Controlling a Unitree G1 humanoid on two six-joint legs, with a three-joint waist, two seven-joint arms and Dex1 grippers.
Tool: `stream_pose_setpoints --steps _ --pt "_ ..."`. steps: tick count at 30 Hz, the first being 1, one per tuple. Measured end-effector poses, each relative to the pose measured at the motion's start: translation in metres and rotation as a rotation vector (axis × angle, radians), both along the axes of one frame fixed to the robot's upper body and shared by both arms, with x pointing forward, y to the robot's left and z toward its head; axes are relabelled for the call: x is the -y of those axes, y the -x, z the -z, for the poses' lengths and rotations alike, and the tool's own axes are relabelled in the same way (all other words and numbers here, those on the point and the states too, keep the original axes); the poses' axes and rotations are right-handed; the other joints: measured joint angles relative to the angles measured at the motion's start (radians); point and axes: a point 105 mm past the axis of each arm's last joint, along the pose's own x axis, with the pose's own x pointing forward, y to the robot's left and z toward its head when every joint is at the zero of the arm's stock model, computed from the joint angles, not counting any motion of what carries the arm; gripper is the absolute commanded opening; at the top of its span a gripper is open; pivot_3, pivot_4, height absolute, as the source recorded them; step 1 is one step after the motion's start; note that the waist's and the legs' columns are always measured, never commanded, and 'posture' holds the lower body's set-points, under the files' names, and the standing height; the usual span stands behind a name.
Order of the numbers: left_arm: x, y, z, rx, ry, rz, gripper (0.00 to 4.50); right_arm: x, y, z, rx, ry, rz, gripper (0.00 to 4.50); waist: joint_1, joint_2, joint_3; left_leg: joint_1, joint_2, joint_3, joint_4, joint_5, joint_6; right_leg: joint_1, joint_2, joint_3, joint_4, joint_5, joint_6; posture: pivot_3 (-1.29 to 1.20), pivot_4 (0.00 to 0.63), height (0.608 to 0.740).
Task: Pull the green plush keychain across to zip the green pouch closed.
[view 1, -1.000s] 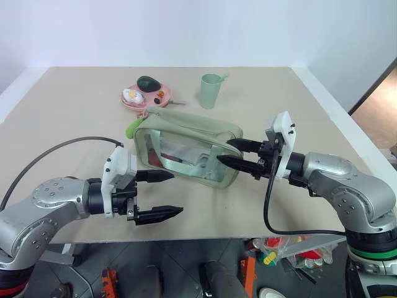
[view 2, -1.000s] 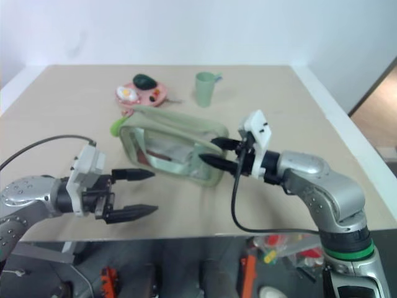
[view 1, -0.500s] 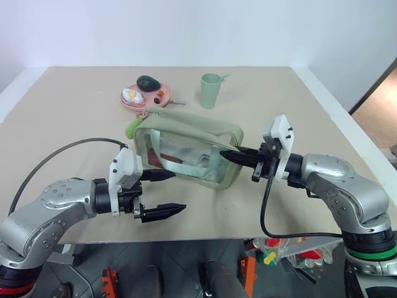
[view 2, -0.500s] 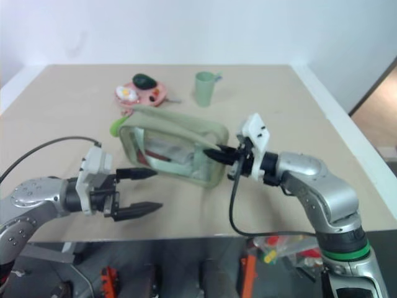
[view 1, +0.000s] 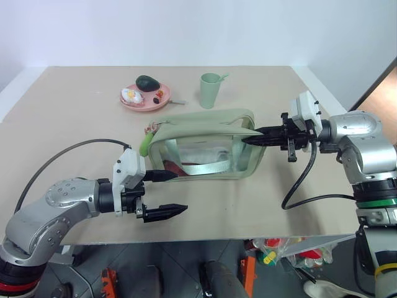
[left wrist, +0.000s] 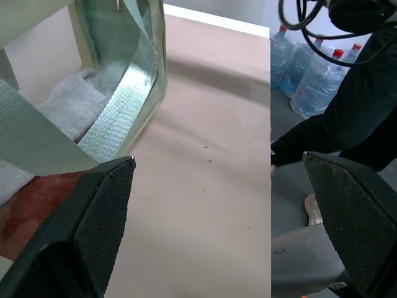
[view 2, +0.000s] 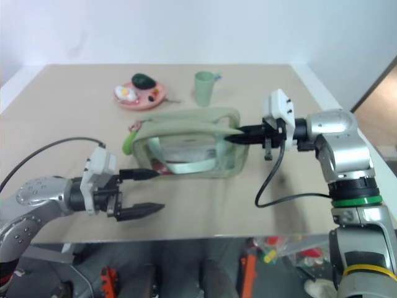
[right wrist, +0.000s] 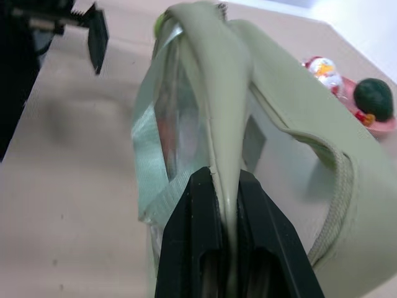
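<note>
A: How is the pouch end held?

B: The right pincer, at centre right of the head view, is clamped on the end fold of the green pouch; in the right wrist view the pale fabric ridge is seen pinched between the two black fingers. That hold is judged to be the anchor, so it should be kept firm and level while the zipper is drawn.

A: And the other side?

B: The left pincer, at lower left, is spread wide and nothing is held in it; its upper finger lies just beside the pouch's near clear panel. The green plush keychain hangs at the pouch's left end, above and slightly left of that pincer. It would have to be reached upward, gripped near its pinkish attachment, and pulled in a straight line along the top toward the right pincer.

A: Is room available?

B: Bare desk is left around the pouch. The pale green cup and the pink plate stand well apart toward the top of the frame. The near desk edge runs close below the left pincer.
</note>
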Motion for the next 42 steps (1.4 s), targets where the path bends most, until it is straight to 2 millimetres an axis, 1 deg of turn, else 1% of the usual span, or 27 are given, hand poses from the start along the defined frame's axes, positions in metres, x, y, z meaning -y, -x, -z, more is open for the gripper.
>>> stream_pose_setpoints --steps 5,7,9,12,13,14,17,18,20,22,24,26,30,33,36,38,42 --pt "0.001 -0.005 -0.003 0.009 0.043 -0.044 4.50 0.002 -0.007 0.011 -0.002 -0.009 0.010 0.07 -0.003 0.000 0.000 0.002 0.001 0.000 0.000 0.000 0.000 0.000 0.001 0.000 0.003 0.000 -0.001 0.00 0.150 0.740" --pt "-0.007 -0.013 -0.010 0.008 0.095 -0.109 4.50 0.001 -0.009 0.014 0.005 -0.003 0.012 0.07 -0.003 0.000 0.000 0.003 0.005 0.000 0.001 0.000 0.000 0.000 0.004 0.000 0.003 0.002 -0.004 0.00 0.150 0.740" --pt "-0.023 -0.019 -0.023 -0.046 0.184 -0.187 4.50 0.001 -0.010 0.015 0.013 -0.001 0.012 0.07 -0.004 0.000 0.000 0.003 0.008 0.000 0.002 0.000 0.000 0.000 0.007 0.000 0.003 0.003 -0.005 0.00 0.150 0.740" --pt "-0.054 -0.030 -0.038 -0.092 0.251 -0.324 4.50 0.000 -0.010 0.015 0.018 -0.002 0.014 0.07 -0.003 0.000 0.000 0.005 0.009 -0.001 0.002 0.000 0.000 0.000 0.009 -0.001 0.005 0.002 -0.009 0.00 0.150 0.740" --pt "-0.061 -0.032 -0.040 -0.103 0.259 -0.353 4.50 0.000 -0.011 0.015 0.019 -0.001 0.015 0.07 -0.003 0.000 0.000 0.005 0.009 -0.001 0.002 0.000 0.000 0.000 0.009 -0.001 0.005 0.001 -0.010 0.00 0.150 0.740" --pt "-0.074 -0.037 -0.041 -0.134 0.261 -0.412 4.50 0.000 -0.011 0.015 0.022 0.000 0.017 0.07 -0.003 0.000 0.000 0.005 0.009 -0.001 0.002 0.000 0.000 0.000 0.010 -0.001 0.005 0.002 -0.010 0.00 0.150 0.740" --pt "-0.090 -0.047 -0.040 -0.157 0.257 -0.502 4.50 0.001 -0.011 0.015 0.027 -0.001 0.027 0.07 -0.001 0.000 0.000 0.005 0.008 0.000 0.002 0.000 0.000 0.000 0.009 0.000 0.005 0.001 -0.010 0.00 0.150 0.740" --pt "-0.096 -0.054 -0.035 -0.165 0.252 -0.550 4.50 0.001 -0.012 0.015 0.029 -0.001 0.031 0.07 0.000 0.000 0.000 0.005 0.009 0.000 0.002 0.000 0.000 0.000 0.009 0.000 0.005 0.001 -0.010 0.00 0.150 0.740" --pt "-0.098 -0.063 -0.025 -0.172 0.238 -0.594 4.50 0.002 -0.013 0.015 0.031 -0.001 0.039 0.07 0.000 0.000 0.000 0.005 0.008 0.001 0.002 0.000 -0.001 0.000 0.008 0.001 0.005 0.001 -0.010 0.00 0.150 0.740" --pt "-0.087 -0.070 -0.012 -0.186 0.220 -0.591 4.50 0.001 -0.013 0.015 0.034 0.000 0.042 0.07 0.001 0.000 0.000 0.004 0.008 0.001 0.002 0.001 -0.001 0.000 0.008 0.001 0.005 0.002 -0.010 0.00 0.150 0.740" --pt "-0.077 -0.073 -0.004 -0.188 0.208 -0.565 4.50 0.001 -0.013 0.015 0.037 0.000 0.043 0.07 -0.001 0.000 0.000 0.004 0.008 0.002 0.002 0.001 -0.002 0.000 0.008 0.001 0.005 0.003 -0.007 0.00 0.150 0.740" --pt "-0.074 -0.075 -0.004 -0.178 0.219 -0.552 4.50 0.001 -0.013 0.014 0.039 0.002 0.043 0.07 -0.001 0.000 0.000 0.004 0.008 0.002 0.002 0.001 -0.001 -0.001 0.009 0.001 0.005 0.004 -0.007 0.00 0.150 0.740" --pt "-0.076 -0.081 -0.004 -0.157 0.231 -0.551 4.50 0.000 -0.013 0.014 0.047 0.005 0.049 0.07 0.000 0.000 0.000 0.004 0.009 0.001 0.001 0.001 -0.001 -0.002 0.010 0.001 0.006 0.004 -0.007 0.00 0.150 0.740" --pt "-0.078 -0.085 -0.003 -0.148 0.242 -0.548 3.71 -0.001 -0.013 0.013 0.052 0.005 0.049 0.00 -0.001 0.000 0.000 0.004 0.009 0.002 0.002 0.001 -0.002 -0.002 0.010 0.002 0.006 0.004 -0.007 0.00 0.150 0.740" --pt "-0.076 -0.088 -0.005 -0.134 0.261 -0.531 2.66 -0.002 -0.012 0.012 0.061 0.008 0.044 0.00 -0.001 0.000 0.000 0.004 0.009 0.002 0.002 0.001 -0.001 -0.002 0.010 0.002 0.006 0.004 -0.007 0.00 0.150 0.740" --pt "-0.075 -0.088 -0.007 -0.123 0.267 -0.518 2.66 -0.002 -0.012 0.014 0.056 0.008 0.044 0.00 -0.001 0.000 0.000 0.004 0.009 0.002 0.002 0.001 -0.002 -0.002 0.010 0.002 0.006 0.004 -0.007 0.00 0.150 0.740" --pt "-0.081 -0.089 -0.013 -0.097 0.282 -0.537 2.66 -0.001 -0.012 0.017 0.046 0.012 0.051 0.00 0.000 0.000 0.000 0.003 0.009 0.002 0.002 0.001 -0.001 -0.003 0.009 0.002 0.006 0.004 -0.006 0.00 0.150 0.740"
